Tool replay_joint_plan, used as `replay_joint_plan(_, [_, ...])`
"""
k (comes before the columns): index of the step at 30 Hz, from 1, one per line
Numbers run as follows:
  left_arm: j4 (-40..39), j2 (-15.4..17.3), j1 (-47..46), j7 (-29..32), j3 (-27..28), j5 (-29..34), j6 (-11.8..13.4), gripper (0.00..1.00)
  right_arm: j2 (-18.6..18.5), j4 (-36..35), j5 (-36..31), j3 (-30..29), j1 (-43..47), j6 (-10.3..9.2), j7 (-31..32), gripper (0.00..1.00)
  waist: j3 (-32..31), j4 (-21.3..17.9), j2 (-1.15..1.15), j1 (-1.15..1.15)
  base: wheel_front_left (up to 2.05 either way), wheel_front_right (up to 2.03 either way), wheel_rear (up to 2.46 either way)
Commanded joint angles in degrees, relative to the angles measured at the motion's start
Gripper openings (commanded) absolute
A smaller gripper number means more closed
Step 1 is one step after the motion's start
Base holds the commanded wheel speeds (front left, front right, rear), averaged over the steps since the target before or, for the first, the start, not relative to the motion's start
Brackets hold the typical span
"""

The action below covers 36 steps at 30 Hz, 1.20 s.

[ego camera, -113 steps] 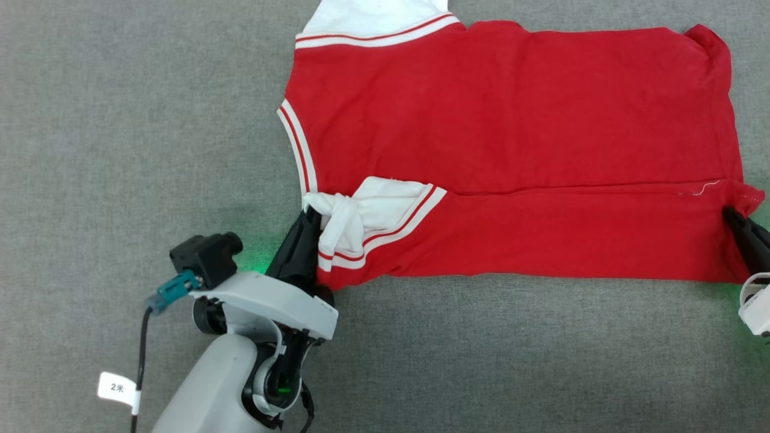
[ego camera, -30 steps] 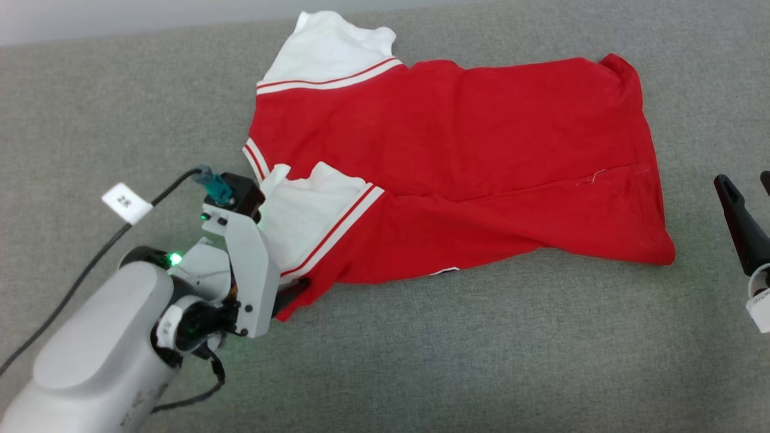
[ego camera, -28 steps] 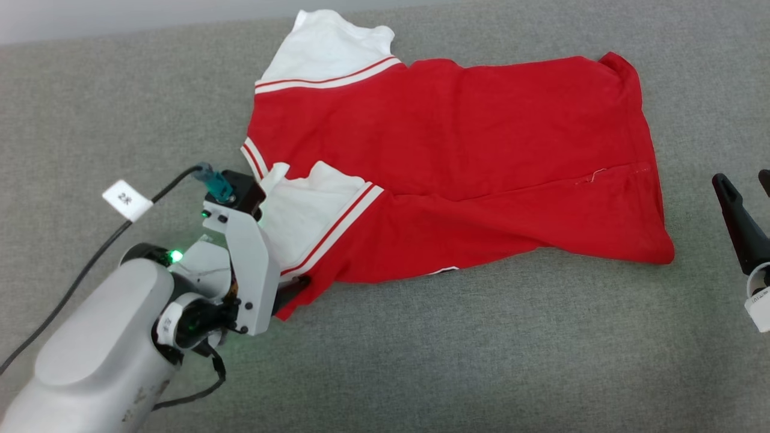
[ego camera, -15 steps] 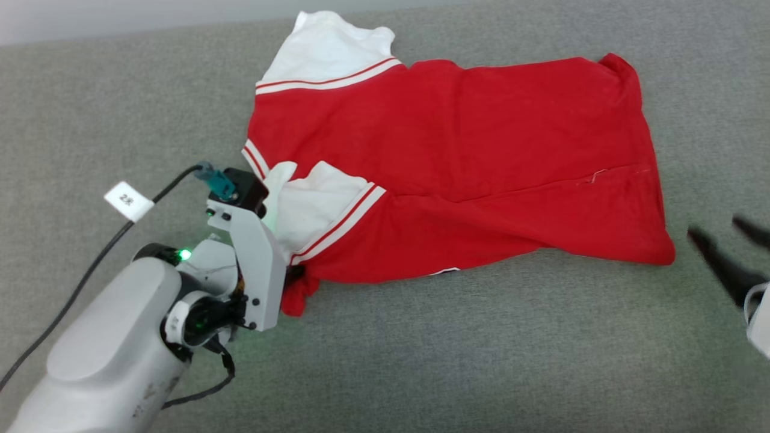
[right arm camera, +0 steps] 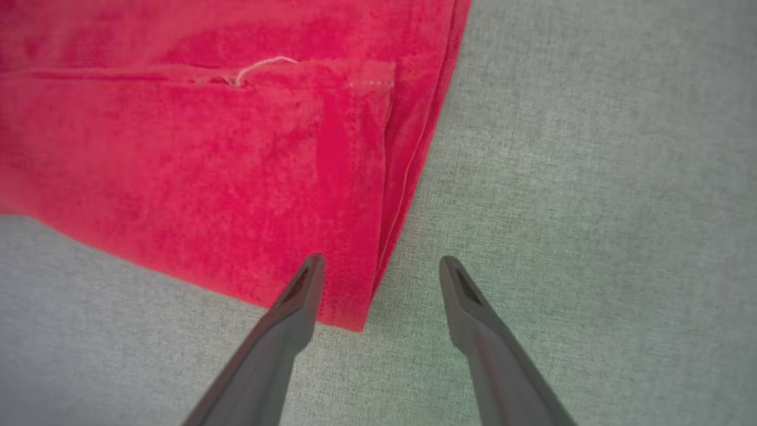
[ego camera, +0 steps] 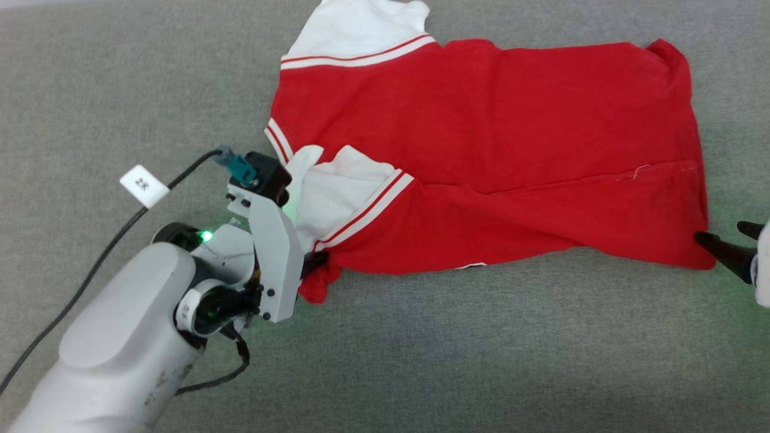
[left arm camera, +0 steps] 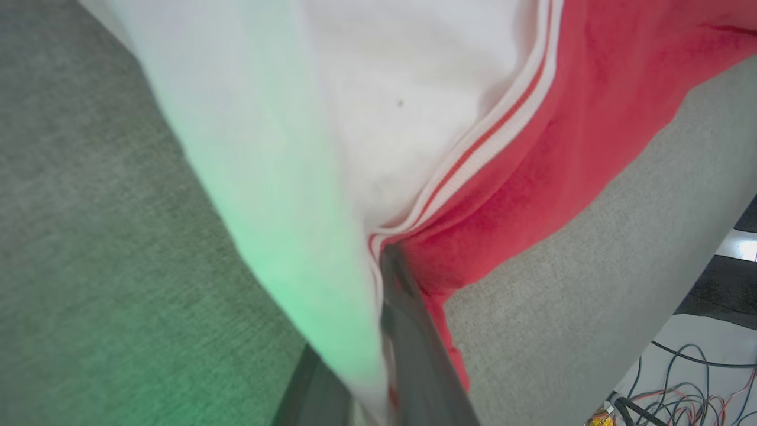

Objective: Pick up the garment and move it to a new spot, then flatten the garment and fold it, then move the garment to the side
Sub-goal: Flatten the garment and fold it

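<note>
The shirt [ego camera: 481, 138] lies half folded on the grey surface [ego camera: 421, 361], from centre up to 12 o'clock in the head view. My left jaws are clenched on its 8 o'clock corner, red cloth and white sleeve [ego camera: 337, 192] pinched together. My right jaws gape at the 4 o'clock corner, half over cloth, half over bare surface. Closing that shallow, I may catch only the top layer, and lifting would pull the fold askew.
</note>
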Motion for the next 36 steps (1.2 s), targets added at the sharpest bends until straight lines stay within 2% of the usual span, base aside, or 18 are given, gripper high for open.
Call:
replay_joint_plan(1, [1.45,-0.54,0.35,-0.18,-0.91,0.72,0.28,0.0,0.78,1.6,-0.71,0.27,-1.02,-0.05,0.6,1.0,0.69,0.52,0.0,0.0,0.0,0.0,0.0])
replay_joint_plan(9, [2.31,-1.71,-0.44,-0.9,-1.34,0.82,-0.2,0.0,3.2,7.37,-0.86,4.11,-1.91,-0.05,3.45,1.0,1.22,1.14,0.0,0.0,0.0,0.0,0.0])
replay_joint_plan(10, [2.38,-1.79,-0.41,-0.83,-1.4,0.66,-0.33,0.0,3.42,7.73,-0.91,4.4,-1.85,-0.05,3.1,0.53,1.25,1.12,0.0,0.0,0.0,0.0,0.0])
replay_joint_plan(11, [2.5,-1.83,-0.4,-0.93,-1.46,0.62,-0.44,0.0,3.49,8.05,-1.0,4.9,-1.83,-0.05,3.02,0.35,1.26,1.09,0.0,0.0,0.0,0.0,0.0])
replay_joint_plan(12, [2.66,-1.88,-0.38,-1.06,-1.51,0.65,-0.54,0.0,3.57,8.3,-0.85,5.41,-1.86,-0.04,3.0,0.03,1.21,1.05,0.0,0.0,0.0,0.0,0.0])
replay_joint_plan(13, [2.8,-1.9,-0.36,-1.13,-1.54,0.66,-0.63,0.0,3.65,8.53,-0.56,5.6,-1.84,-0.02,2.78,0.0,1.13,1.0,0.0,0.0,0.0,0.0,0.0])
replay_joint_plan(19, [2.74,-2.2,0.19,-1.94,-1.06,-0.31,-0.9,0.0,2.7,8.63,-0.21,4.94,-2.21,-0.06,-0.04,0.0,0.36,0.84,0.0,0.0,0.0,0.0,0.0])
replay_joint_plan(23, [1.68,-1.09,1.92,-1.75,-0.81,-1.15,-0.93,0.0,1.83,8.05,0.49,4.87,-0.92,-0.06,-0.8,0.0,-0.71,0.74,0.0,0.0,0.0,0.0,0.0])
replay_joint_plan(30, [-4.22,1.63,5.45,-1.5,0.53,-2.66,0.69,0.0,0.35,4.4,2.09,3.67,3.07,-0.06,-1.56,0.0,-2.17,0.8,0.0,0.0,0.0,0.0,0.0])
replay_joint_plan(36, [-11.61,4.67,9.69,-1.12,1.38,-3.69,3.06,0.0,-0.98,0.52,2.49,1.22,8.59,-0.06,-1.6,0.0,-3.09,1.02,0.0,0.0,0.0,0.0,0.0])
